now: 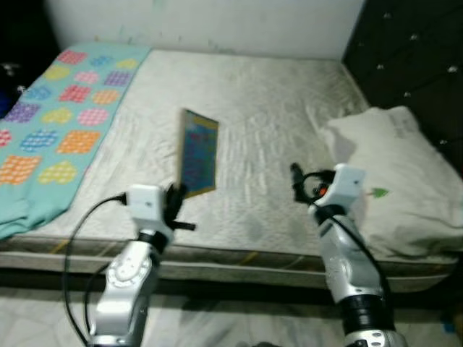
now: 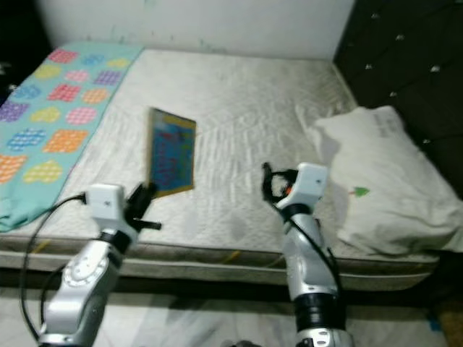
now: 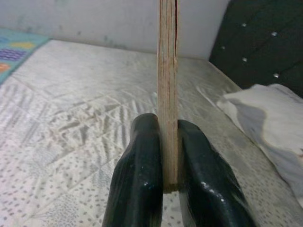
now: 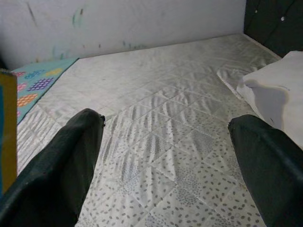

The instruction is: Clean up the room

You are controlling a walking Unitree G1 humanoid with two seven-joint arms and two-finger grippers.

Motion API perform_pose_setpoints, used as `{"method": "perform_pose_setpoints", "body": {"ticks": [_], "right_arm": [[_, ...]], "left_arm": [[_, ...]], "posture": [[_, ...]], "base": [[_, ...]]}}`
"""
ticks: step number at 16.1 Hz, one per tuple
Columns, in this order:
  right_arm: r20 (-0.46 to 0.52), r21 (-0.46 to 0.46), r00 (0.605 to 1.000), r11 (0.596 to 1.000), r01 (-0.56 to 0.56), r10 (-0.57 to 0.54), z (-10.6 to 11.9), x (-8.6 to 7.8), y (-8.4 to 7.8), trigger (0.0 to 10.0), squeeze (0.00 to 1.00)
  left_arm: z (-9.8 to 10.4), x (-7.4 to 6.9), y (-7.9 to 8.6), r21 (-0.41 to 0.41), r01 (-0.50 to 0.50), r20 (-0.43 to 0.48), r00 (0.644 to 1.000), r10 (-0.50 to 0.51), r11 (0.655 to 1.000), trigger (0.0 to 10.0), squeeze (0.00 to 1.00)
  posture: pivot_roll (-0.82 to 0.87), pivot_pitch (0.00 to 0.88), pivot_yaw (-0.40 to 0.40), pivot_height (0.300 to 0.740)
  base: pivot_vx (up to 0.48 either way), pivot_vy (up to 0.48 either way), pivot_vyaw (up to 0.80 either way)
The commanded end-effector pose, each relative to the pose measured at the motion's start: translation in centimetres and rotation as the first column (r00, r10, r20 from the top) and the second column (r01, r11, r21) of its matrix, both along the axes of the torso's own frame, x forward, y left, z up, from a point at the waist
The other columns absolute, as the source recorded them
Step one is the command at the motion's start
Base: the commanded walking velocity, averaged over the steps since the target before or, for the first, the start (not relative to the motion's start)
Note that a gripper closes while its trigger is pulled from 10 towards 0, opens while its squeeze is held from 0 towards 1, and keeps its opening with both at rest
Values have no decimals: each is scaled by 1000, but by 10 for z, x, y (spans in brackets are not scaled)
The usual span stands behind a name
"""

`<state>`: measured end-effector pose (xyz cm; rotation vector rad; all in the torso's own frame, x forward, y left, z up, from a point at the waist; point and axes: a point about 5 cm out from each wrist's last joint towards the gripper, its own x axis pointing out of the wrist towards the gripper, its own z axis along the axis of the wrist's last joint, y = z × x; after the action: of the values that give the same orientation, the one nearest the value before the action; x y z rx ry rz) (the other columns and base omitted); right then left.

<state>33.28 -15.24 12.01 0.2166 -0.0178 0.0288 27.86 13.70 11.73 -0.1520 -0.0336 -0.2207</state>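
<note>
**Left gripper lifting a thin wooden board off the bed**

The bed (image 1: 275, 144) is filling most of the scene, its quilted mattress bare in the middle. A turquoise blanket (image 1: 51, 130) with coloured patches is lying over the far left part and hanging down the near left edge. A white pillow (image 1: 394, 173) is slumping on the right, against the dark padded headboard (image 1: 412, 58).

The board (image 1: 198, 152) is being held just left of the middle of the bed, above the mattress, by its near lower corner. It looks like a thin wooden board with a blue picture on its face. It is standing on edge: its long axis is running up and slightly away from the robot, its picture is facing right, and its thin edge is pointing at the left wrist camera.

The left gripper (image 1: 173, 206) is sitting at the near edge of the bed, its fingers (image 3: 142, 170) clamped on the board's lower edge, one on each face. The right gripper (image 1: 296, 182) is hovering over the near right part of the mattress, just short of the pillow, with its fingers (image 4: 61, 161) spread wide and holding nothing.

Judging by its flat shape, the board is probably stiff and fairly light, not fragile, though the faces may be smooth enough to slip. A corner pinch leaves most of the length unsupported, so it may swing; a grip nearer the middle of the lower edge would likely be steadier.
</note>
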Motion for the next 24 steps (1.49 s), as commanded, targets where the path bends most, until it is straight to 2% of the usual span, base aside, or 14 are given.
{"method": "perform_pose_setpoints", "body": {"ticks": [1,5,10,24], "right_arm": [[5,-13,1000,1000,13,-13,2,0,-6,10000,0],[6,-14,1000,1000,10,-9,2,1,-4,10000,0],[5,-17,1000,1000,12,-12,1,1,-6,10000,0],[-12,-32,1000,999,13,-13,-5,-1,-7,10000,0]], "left_arm": [[7,1,-5,-11,14,36,999,-13,1000,10000,0],[9,2,-5,-28,12,55,998,-11,1000,10000,0],[12,-1,-8,-32,67,84,994,-65,997,10000,0],[12,0,-8,-27,81,85,993,-79,996,10000,0]], "posture": [[-17,90,-35,740],[-17,89,-35,740],[-17,89,-35,740],[-19,93,-30,740]], "base": [[0,-270,0],[0,-195,0],[0,0,0],[288,0,0]]}}
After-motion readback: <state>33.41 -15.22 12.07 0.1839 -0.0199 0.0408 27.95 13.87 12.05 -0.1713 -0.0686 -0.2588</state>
